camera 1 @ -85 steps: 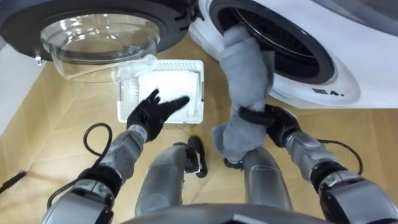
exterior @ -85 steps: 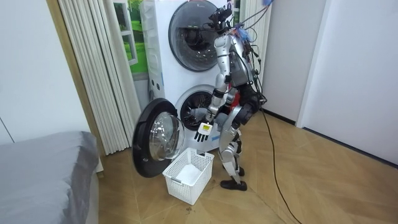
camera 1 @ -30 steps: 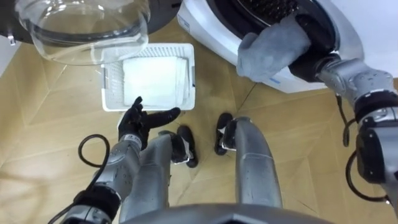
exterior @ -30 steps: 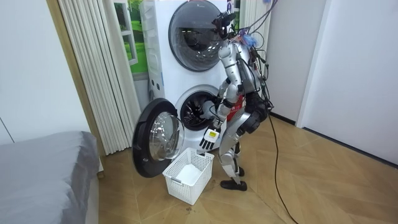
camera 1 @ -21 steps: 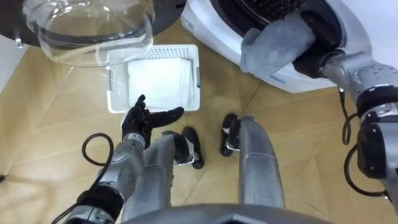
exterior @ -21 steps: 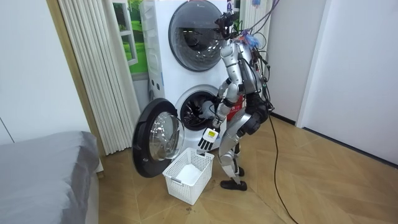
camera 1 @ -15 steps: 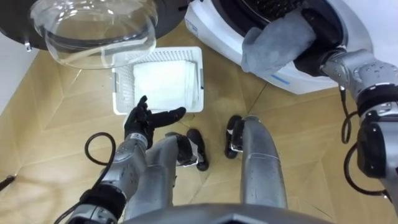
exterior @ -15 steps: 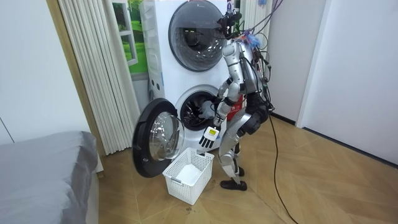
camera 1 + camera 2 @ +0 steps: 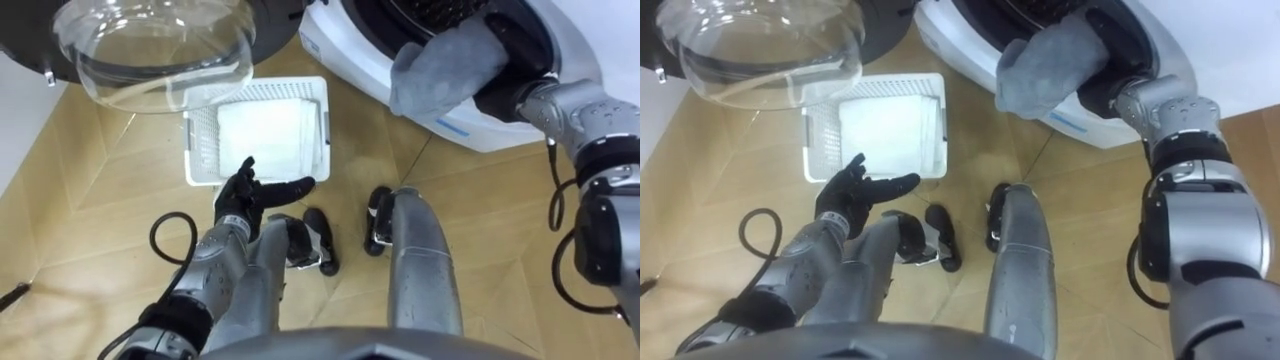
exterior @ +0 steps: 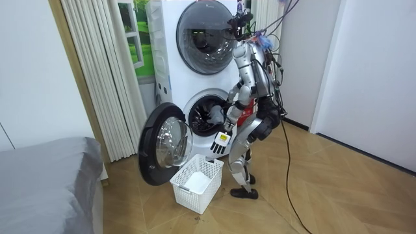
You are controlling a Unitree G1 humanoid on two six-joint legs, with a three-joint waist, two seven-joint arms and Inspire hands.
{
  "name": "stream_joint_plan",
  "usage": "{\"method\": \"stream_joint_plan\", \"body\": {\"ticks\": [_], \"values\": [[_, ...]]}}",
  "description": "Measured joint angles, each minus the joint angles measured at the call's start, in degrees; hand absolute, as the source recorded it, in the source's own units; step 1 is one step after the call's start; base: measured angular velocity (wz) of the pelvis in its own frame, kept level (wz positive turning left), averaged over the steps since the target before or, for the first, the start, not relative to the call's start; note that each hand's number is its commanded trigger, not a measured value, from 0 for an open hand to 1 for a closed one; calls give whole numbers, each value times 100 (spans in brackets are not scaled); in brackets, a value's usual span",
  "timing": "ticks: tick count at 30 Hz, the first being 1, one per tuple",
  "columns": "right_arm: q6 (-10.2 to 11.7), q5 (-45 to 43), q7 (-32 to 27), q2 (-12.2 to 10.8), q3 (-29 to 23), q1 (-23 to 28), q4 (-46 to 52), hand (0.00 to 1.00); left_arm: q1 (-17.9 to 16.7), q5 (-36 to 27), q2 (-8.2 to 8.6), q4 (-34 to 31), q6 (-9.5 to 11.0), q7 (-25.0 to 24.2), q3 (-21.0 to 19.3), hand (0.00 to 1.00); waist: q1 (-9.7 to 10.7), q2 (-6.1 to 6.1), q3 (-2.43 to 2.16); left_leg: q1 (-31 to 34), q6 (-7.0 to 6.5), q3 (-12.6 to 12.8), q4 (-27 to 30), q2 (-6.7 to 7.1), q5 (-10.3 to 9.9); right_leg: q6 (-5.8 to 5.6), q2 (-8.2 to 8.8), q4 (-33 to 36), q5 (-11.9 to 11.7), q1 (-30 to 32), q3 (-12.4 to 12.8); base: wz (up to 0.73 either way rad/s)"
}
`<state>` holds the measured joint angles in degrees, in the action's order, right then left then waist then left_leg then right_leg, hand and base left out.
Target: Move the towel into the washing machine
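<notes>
1. Grey towel [image 9: 445, 62] in upper right of frame, draped over the lower rim of the washer [image 9: 340, 50] opening. Its top part is inside the drum mouth and its bottom edge droops onto the white front.
2. R hand [image 9: 497, 97] is at the mouth's rim, against the towel's right edge. Fingers are lost behind the cloth and the dark opening, so can't tell if they grip.
3. L hand [image 9: 255, 192] is left of centre, fingers straight and spread wide, thumb out sideways, holding nothing. It hangs over the floor [image 9: 90, 230] just past the basket's near edge, not touching it.
4. White basket [image 9: 203, 145] sits on the wood floor, upper centre-left, well apart from the towel. Its right wall is near the washer's front corner, w/ a strip of bare floor between.
5. Glass door [image 9: 150, 50] is swung open at upper left, and its bowl overhangs the basket's far edge.
6. Room view: robot stands close to the lower machine, w/ the basket just ahead of its feet, between it and the open door. L hand hangs above the basket's rim.
7. Space: curtain [image 10: 97, 78] and bed [image 10: 45, 175] are on the room view's left, beyond the door. There is a wide stretch of bare floor on the room view's right and toward the camera.
</notes>
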<state>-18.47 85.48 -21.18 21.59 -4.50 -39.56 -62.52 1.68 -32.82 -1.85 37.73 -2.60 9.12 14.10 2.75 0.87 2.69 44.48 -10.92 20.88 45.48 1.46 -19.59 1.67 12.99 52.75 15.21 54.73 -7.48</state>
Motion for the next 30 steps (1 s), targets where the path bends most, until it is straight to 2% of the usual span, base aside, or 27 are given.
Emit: {"method": "stream_joint_plan", "body": {"ticks": [6,17,20,22,24,26,28,30], "values": [[23,1,-128,-1,-143,-1,4,0,3,2,57,-12,-1,11,6,0,-58,-81,-48,6,-5,19,-72,-16,13,6,-10,-102,-50,-2,-19,-3],[440,204,-560,-60,-365,-4,17,0,127,-3,29,-10,15,74,42,0,-164,-134,-40,5,-41,25,-203,-59,35,-46,-8,-365,-154,-81,-156,-2],[660,392,-640,-71,-363,-4,34,0,215,-2,-2,-3,11,43,212,0,-250,-145,-36,-1,-62,79,-246,-66,42,-65,-19,-409,-209,-66,-139,-7],[913,524,-700,-104,-363,-3,34,0,286,-26,-11,-4,7,24,380,0,-341,-147,-34,-15,-76,110,-261,-69,43,-68,-8,-419,-239,-64,-139,-6],[1036,693,-707,-157,-363,-2,34,0,317,-31,-27,7,4,11,448,0,-360,-147,-34,-21,-83,118,-272,-79,47,-65,-19,-447,-260,-71,-140,-7],[1179,753,-701,-212,-363,-2,37,0,336,-34,-43,9,2,10,549,0,-465,-149,-33,-31,-83,174,-299,-146,49,-66,-112,-552,-314,-82,-114,-22],[1473,890,-629,-399,-363,16,144,0,327,-75,-78,36,-10,2,685,0,-494,-190,-14,-54,-63,188,-386,-216,76,-46,-193,-751,-421,-150,-133,-20],[1676,1033,-605,-504,-365,20,201,0,299,-111,-83,39,-18,3,781,0,-492,-207,-16,-81,-55,194,-447,-228,84,-39,-197,-832,-445,-188,-176,-8]]}}
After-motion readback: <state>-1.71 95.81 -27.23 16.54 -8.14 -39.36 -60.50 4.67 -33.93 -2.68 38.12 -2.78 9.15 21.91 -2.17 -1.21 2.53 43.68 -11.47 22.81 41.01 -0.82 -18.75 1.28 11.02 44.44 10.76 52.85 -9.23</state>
